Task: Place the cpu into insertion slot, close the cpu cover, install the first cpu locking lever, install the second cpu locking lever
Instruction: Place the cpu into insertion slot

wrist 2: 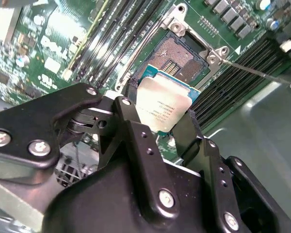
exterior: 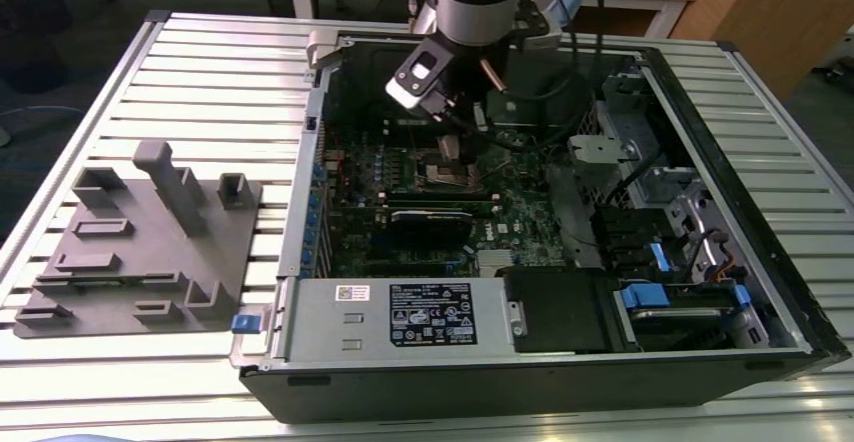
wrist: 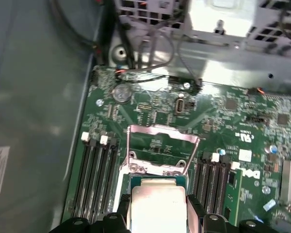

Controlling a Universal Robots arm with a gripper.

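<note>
cpu [wrist 2: 167,102], side edges behind gripper [wrist 2: 160,106]

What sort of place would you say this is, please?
Probably a robotics lab or workshop bench: an open computer case lies on a slatted metal table, a grey parts holder beside it, and the gripper holds the cpu.

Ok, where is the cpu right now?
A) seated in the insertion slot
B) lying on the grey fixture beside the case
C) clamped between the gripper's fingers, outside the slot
C: in the second wrist view the gripper grips the cpu, with the insertion slot bare beyond it.
</note>
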